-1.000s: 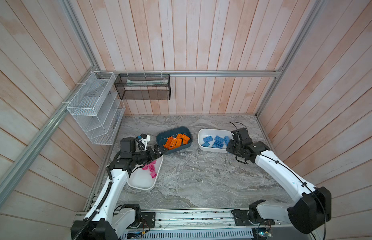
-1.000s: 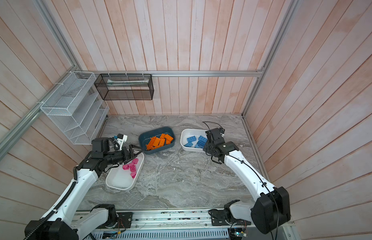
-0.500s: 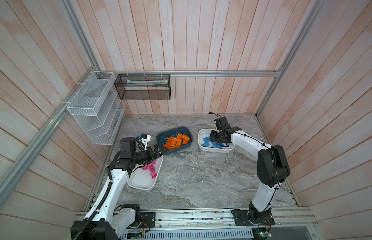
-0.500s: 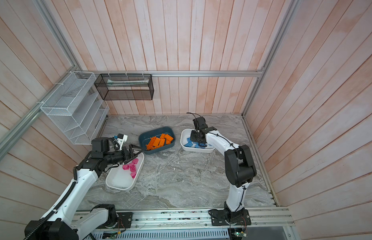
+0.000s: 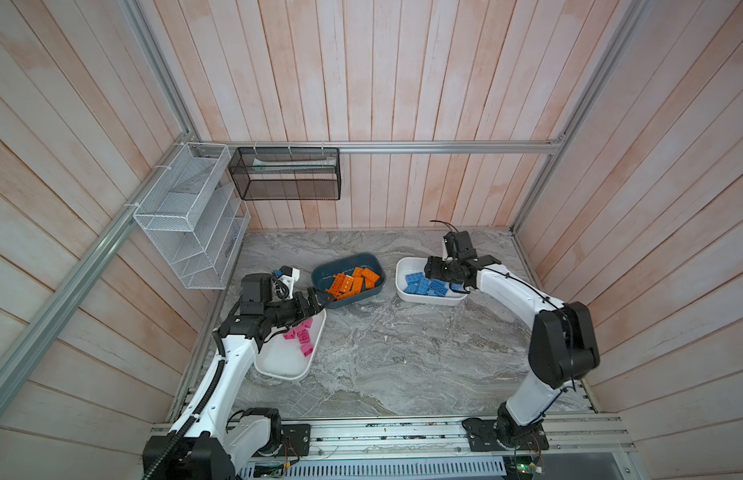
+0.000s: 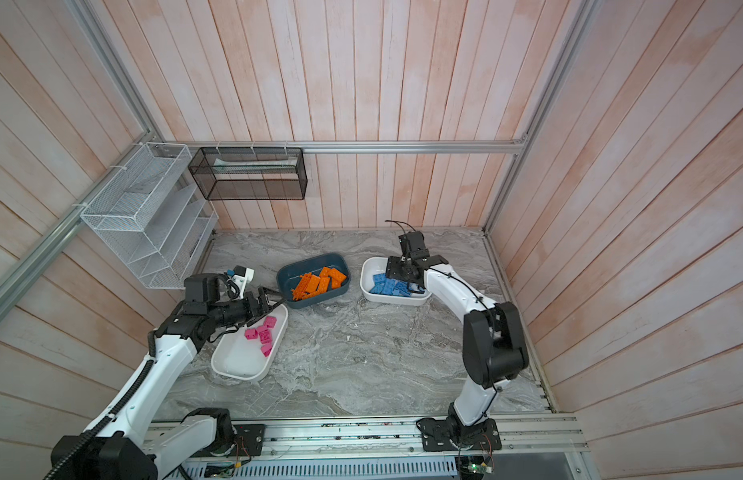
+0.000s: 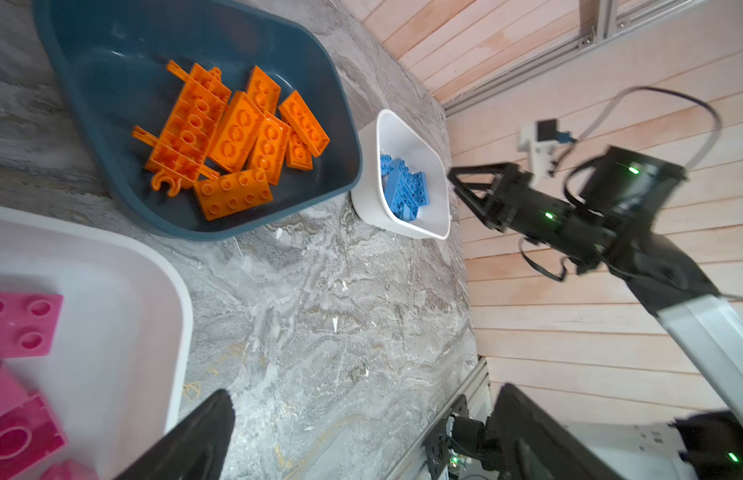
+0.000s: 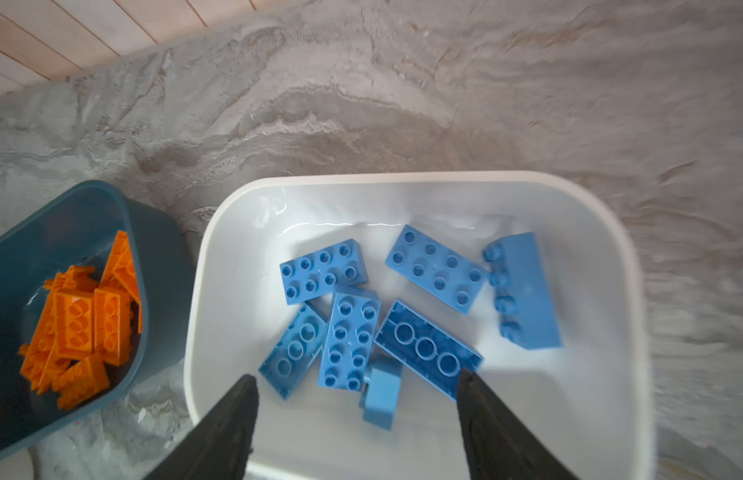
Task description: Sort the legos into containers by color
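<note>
Judging by how things lie, we take the step in hand to be letting go and clearing out: the right gripper (image 8: 356, 376) hangs over the shallow white plastic tub (image 8: 590, 415) right of centre in both top views, jaws spread wide with nothing between them, the blue studded bricks (image 8: 434, 268) all loose on the tub floor. We would lift straight up before swinging away, so no finger catches the rim or drags a brick out. The left gripper (image 5: 319, 301), fully open and empty, hovers by the dark teal tub (image 5: 340, 264) of orange bricks (image 5: 353, 282) at mid-frame; the pink squarish bricks (image 5: 301, 336) sit in the second white tub (image 5: 282, 361), lower left of centre. We see no loose brick on the grey marbled tabletop (image 5: 403, 353).
</note>
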`<state>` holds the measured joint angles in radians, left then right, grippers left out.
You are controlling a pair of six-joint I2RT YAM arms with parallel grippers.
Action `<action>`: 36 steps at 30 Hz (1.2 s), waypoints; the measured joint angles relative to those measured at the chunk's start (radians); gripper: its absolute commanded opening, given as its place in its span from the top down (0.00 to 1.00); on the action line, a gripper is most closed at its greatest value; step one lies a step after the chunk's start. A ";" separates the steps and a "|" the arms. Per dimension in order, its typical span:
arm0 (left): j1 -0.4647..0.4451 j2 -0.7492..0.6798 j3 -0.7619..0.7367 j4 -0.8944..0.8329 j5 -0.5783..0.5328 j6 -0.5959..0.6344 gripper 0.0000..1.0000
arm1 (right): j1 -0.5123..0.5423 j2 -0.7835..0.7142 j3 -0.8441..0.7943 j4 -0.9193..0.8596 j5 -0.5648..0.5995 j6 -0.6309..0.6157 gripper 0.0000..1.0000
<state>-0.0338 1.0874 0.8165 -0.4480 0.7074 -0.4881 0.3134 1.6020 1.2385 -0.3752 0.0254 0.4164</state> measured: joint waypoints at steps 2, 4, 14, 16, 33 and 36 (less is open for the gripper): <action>0.002 0.024 0.013 0.020 -0.087 0.027 0.00 | -0.045 -0.136 -0.097 0.045 -0.001 -0.031 0.16; 0.008 0.051 0.019 0.060 -0.180 0.055 0.00 | -0.097 -0.249 -0.187 0.086 -0.006 -0.064 0.14; 0.069 0.106 -0.138 0.471 -0.510 0.201 0.00 | -0.339 -0.552 -0.669 0.386 -0.009 -0.218 0.02; 0.083 0.111 -0.201 0.563 -0.540 0.232 0.00 | -0.357 -0.592 -0.789 0.498 -0.008 -0.231 0.02; 0.092 0.312 -0.415 1.202 -0.453 0.487 0.00 | -0.408 -0.264 -0.992 1.261 -0.066 -0.390 0.02; 0.092 0.350 -0.443 1.257 -0.435 0.501 0.00 | -0.419 -0.227 -1.001 1.377 -0.143 -0.393 0.02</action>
<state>0.0582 1.4372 0.3740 0.8089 0.2722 0.0132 -0.1059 1.3750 0.2379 1.0016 -0.1177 0.0231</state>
